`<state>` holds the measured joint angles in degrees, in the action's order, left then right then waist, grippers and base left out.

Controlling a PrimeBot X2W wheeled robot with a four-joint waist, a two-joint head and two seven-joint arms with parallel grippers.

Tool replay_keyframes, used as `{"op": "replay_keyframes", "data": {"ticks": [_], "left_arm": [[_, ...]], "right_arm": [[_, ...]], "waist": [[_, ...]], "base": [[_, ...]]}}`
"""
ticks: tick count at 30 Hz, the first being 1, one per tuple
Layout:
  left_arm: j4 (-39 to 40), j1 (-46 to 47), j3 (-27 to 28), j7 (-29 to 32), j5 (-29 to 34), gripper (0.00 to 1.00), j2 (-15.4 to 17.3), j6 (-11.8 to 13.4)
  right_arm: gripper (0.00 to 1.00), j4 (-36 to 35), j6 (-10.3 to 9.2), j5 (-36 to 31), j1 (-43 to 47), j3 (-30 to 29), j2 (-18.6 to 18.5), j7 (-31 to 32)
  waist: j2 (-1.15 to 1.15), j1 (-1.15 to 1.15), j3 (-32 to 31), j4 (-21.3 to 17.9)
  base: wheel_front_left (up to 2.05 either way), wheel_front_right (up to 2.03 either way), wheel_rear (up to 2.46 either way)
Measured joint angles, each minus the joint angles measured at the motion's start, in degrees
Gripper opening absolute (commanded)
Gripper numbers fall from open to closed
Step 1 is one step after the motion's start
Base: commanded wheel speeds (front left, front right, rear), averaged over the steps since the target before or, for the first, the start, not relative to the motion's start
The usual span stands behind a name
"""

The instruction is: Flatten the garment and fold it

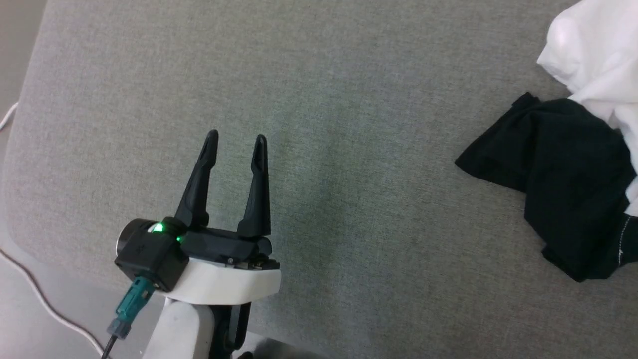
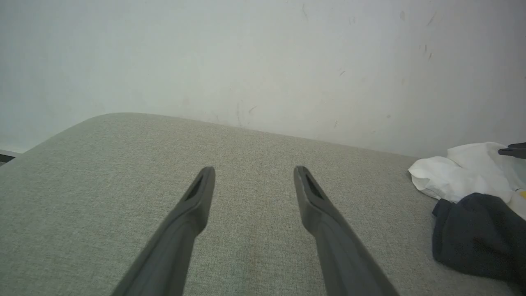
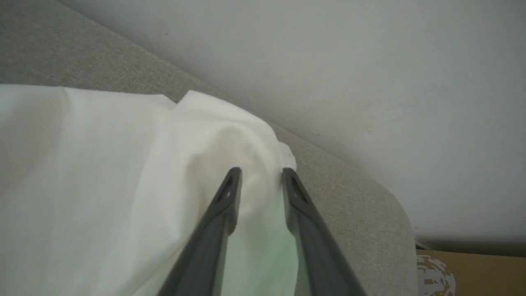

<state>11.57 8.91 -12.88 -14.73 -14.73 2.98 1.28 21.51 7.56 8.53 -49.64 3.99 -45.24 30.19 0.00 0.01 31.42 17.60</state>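
Head view: left gripper (image 1: pixel 237 134) jaws spread above bare grey counter (image 1: pixel 349 199); crumpled shirt (image 1: pixel 563 174) at right edge, well apart.
Left wrist view: shirt heaped at right.
Right wrist view: right gripper (image 3: pixel 261 170) jaws spread over white cloth; box (image 3: pixel 468 271) print unreadable.

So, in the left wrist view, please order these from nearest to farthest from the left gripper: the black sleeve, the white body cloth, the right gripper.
1. black sleeve, low at the right, nearest the left gripper.
2. white body cloth, just behind the sleeve.
3. right gripper, at the right edge, beyond that cloth.
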Motion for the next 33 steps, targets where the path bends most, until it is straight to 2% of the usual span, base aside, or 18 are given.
{"op": "replay_keyframes", "data": {"ticks": [9,12,15,20,24,29,33], "left_arm": [[-1.23,0.84,0.88,0.0,0.74,1.0,0.0,-0.23],[-1.52,0.73,1.67,0.0,0.94,1.0,0.0,-0.53],[-1.64,-0.41,2.64,-0.01,1.43,1.0,0.0,-0.76],[-2.13,-3.97,4.7,-0.01,2.26,1.0,0.01,-1.81],[-2.16,-6.76,5.89,0.0,2.76,1.0,0.01,-2.48],[-2.31,-9.28,6.11,-0.01,4.33,1.0,0.0,-3.34],[-2.31,-11.07,6.37,0.0,4.5,1.0,0.01,-3.74]], "right_arm": [[1.0,1.69,0.03,2.11,-0.32,-0.1,4.3,-4.35],[1.0,1.02,0.04,4.36,0.03,-3.6,7.99,-7.57],[1.0,-1.24,0.03,6.46,2.98,-9.68,12.67,-10.57],[1.0,-10.61,0.04,7.72,14.69,-14.56,18.64,-15.14],[1.0,-20.97,0.03,6.93,25.98,-18.19,24.05,-18.67],[1.0,-31.37,-0.02,5.11,40.49,-22.32,34.48,-23.45],[1.0,-36.22,-0.02,0.94,49.15,-22.41,40.47,-29.0]], "waist": [[0.0,-0.01,-1.25,-1.15],[0.0,-0.01,-3.12,-1.99],[0.0,-0.02,-5.56,-3.06],[0.0,-0.02,-9.83,-4.95],[0.0,-0.03,-13.01,-6.56],[0.0,-0.03,-16.33,-8.36],[0.0,-0.03,-18.08,-9.72]], "base": [[0.0,0.0,0.0],[0.0,0.0,0.0],[0.0,0.0,0.0],[0.0,0.0,0.0],[0.0,0.0,0.0],[0.0,0.0,0.0],[0.0,0.0,0.0]]}}
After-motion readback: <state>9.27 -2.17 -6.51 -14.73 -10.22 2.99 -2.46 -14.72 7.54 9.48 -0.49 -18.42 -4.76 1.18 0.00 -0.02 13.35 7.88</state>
